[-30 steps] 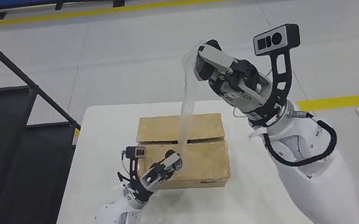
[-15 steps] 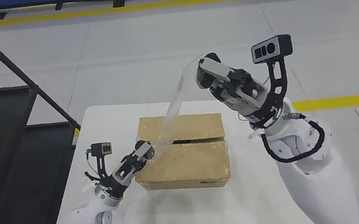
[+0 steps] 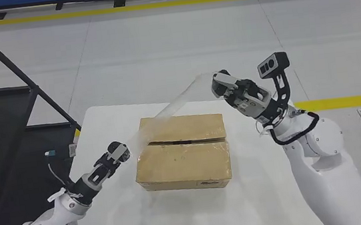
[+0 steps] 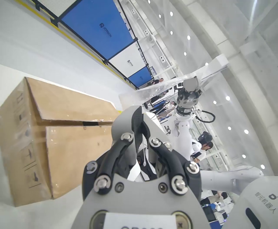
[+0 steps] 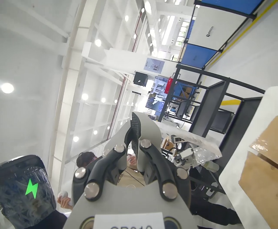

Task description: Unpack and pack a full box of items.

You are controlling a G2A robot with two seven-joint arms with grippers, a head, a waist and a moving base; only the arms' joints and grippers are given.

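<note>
Clear tape [image 3: 176,103] between left gripper [image 3: 121,148] and right gripper [image 3: 220,83], both clamped on it, over box [image 3: 186,160].

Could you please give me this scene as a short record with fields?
Box: cardboard box, flaps down, on the white table.
Right gripper: raised past the box's far right corner, shut on the upper end of a clear tape strip.
Left gripper: low beside the box's left side, apart from it, shut on the strip's lower end.
Tape: taut in the air between both, crossing above the box's far left corner.
</note>
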